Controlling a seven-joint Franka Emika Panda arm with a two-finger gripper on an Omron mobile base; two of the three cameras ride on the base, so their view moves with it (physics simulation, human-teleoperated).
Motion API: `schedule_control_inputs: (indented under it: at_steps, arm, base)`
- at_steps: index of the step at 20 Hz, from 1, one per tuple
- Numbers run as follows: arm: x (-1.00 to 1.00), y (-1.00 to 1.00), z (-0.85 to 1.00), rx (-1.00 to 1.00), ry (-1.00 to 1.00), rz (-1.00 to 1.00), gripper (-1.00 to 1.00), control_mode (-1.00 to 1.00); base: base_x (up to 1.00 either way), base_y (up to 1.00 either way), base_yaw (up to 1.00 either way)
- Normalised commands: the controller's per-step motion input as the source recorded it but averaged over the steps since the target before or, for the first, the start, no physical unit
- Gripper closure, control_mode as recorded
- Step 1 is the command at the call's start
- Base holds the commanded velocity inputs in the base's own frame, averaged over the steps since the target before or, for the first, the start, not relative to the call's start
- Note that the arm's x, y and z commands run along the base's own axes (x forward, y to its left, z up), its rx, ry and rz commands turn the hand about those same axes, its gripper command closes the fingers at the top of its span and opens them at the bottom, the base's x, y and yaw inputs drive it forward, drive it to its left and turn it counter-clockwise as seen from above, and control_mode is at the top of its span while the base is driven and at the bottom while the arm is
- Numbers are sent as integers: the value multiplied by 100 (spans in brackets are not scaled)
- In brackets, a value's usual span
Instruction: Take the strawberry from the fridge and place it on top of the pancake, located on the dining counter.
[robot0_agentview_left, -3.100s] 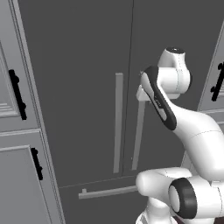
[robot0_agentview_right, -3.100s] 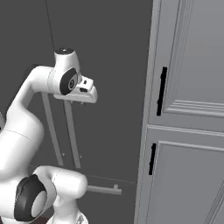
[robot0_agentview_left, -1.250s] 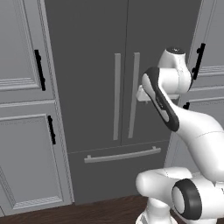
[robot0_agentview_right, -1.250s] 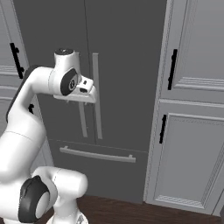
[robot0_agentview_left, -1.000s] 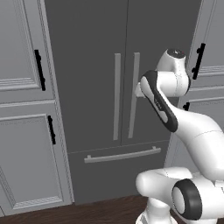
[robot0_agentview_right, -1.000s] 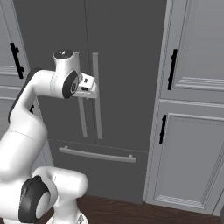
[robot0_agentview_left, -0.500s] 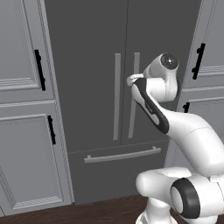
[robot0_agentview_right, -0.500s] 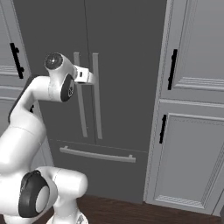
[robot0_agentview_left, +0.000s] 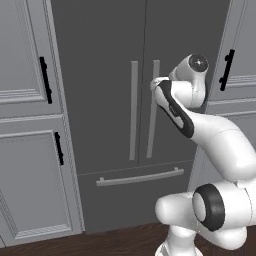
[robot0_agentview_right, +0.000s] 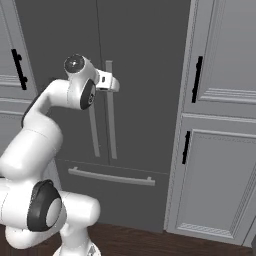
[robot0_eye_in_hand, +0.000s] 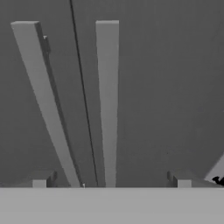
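Now spread wide and holding nothing, fingers (robot0_eye_in_hand: 111, 183) raised before the shut fridge (robot0_agentview_left: 105, 55), pointed at its two long vertical bar handles (robot0_eye_in_hand: 107, 100). Doors and bottom drawer closed; light grey panelled cabinets (robot0_agentview_right: 220, 150) on both sides.

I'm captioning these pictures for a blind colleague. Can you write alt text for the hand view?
Seen close up, the closed dark grey fridge has two long grey bar handles running up either side of the seam between its doors. The gripper has its jaws open at the bottom edge, with both handles in the gap between them and nothing gripped.
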Motion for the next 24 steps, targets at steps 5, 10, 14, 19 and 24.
schedule_control_inputs:
  at_steps: [5,10,14,19,24]
  arm:
    - [61,-9,0,1,-10,0,-100,-100]
    - [40,13,0,0,-10,-6,-100,-100]
    - [40,0,0,0,-2,-3,-100,-100]
    - [59,7,0,0,-2,0,-100,-100]
    - [45,-6,0,0,0,2,-100,-100]
  base:
    - [0,0,0]
    - [0,0,0]
    - [0,0,0]
    - [0,0,0]
    - [0,0,0]
